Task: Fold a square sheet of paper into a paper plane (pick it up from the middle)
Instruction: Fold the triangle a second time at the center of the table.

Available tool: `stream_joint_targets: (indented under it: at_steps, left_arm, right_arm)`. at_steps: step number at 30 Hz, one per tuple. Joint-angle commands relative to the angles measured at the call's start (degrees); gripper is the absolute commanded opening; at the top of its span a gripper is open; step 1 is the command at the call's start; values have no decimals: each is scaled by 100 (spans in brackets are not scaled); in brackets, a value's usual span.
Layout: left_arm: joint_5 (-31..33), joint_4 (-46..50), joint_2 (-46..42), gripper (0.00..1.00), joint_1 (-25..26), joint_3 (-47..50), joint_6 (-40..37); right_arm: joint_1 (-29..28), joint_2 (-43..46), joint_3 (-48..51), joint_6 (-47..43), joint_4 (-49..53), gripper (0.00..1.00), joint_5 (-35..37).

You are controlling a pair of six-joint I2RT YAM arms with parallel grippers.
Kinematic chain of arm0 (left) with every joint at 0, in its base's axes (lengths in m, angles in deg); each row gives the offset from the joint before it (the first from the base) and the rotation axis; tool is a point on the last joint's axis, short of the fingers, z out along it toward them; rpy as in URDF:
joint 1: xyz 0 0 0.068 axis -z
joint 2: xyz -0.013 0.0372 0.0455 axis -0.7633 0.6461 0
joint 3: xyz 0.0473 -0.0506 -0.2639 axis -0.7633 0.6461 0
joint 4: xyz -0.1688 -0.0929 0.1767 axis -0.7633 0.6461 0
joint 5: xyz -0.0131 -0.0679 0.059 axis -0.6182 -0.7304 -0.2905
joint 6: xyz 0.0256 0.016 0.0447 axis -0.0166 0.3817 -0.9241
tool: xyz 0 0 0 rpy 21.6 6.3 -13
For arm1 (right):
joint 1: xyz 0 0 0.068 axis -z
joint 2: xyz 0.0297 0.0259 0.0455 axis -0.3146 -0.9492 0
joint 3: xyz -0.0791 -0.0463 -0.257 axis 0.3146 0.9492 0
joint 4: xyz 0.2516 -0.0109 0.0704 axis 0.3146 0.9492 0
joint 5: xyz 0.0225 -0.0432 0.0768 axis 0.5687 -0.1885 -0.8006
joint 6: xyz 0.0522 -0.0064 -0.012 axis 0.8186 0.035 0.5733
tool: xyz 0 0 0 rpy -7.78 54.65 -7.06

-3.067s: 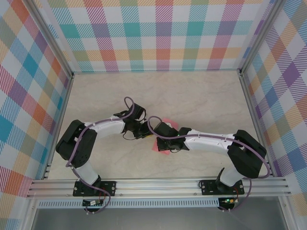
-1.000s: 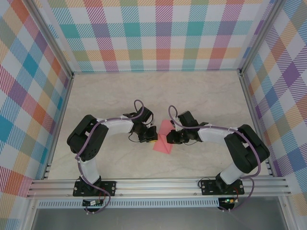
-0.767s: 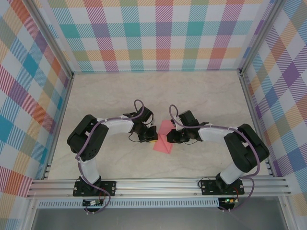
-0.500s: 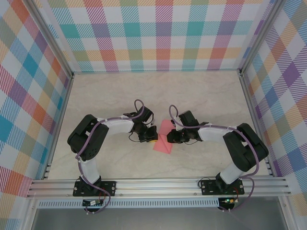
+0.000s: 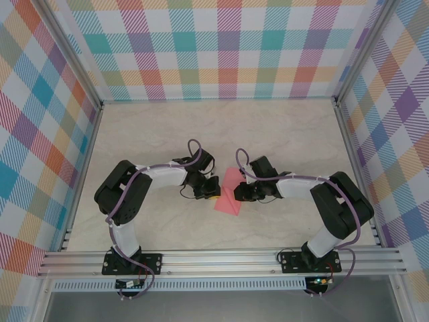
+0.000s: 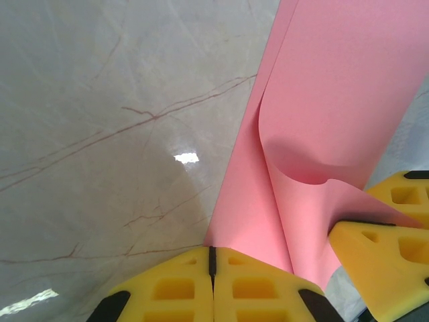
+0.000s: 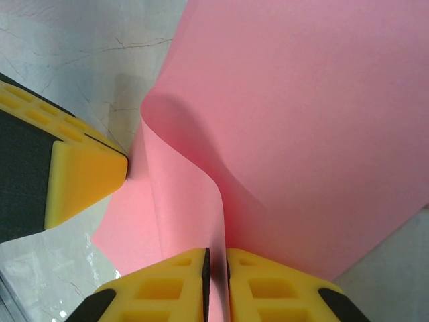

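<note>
- My left gripper (image 5: 210, 190) is closed, its yellow pads flush against each other with a thin seam between them; the tips rest low over the table (image 5: 281, 134), at the left edge of the square sheet of paper (image 5: 226, 201).
- In the left wrist view the pink sheet (image 6: 335, 100) begins right at my left gripper's tips (image 6: 212, 251); I cannot tell whether its edge is caught between the pads or merely touched by them.
- My right gripper (image 5: 236, 194) is at the right side of the sheet, facing the left gripper across it; the two grippers are near each other, with the paper between them.
- In the right wrist view my right gripper (image 7: 214, 255) is slightly open at the sheet (image 7: 301, 121); a raised layer curls down and runs into the narrow slit between the pads.
- The sheet lies on the marbled table, near its middle and toward the near edge; it is not flat; a lower layer rests on the surface and an upper layer bows above it in a soft curve.
- The paper is salmon pink, plain and unmarked; no sharp crease is visible along the bowed part.
</note>
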Motion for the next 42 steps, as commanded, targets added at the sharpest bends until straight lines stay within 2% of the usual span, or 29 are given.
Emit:
stream_joint_targets:
  at_steps: [1,11,21,25,42]
  left_arm:
    - [198,272,199,5,77,-48,-66]
    - [207,283,209,5,78,-70,-78]
    - [202,299,215,5,78,-80,-94]
    - [201,300,215,5,78,-85,-90]
    - [189,320,235,5,78,-106,-109]
  right_arm:
    - [23,-109,-41,-176,27,15,26]
    - [28,-166,-119,-268,165,15,144]
    - [28,167,-233,-379,376,16,-91]
    - [28,273,-241,-485,484,16,86]
    - [28,-195,-381,-681,443,15,185]
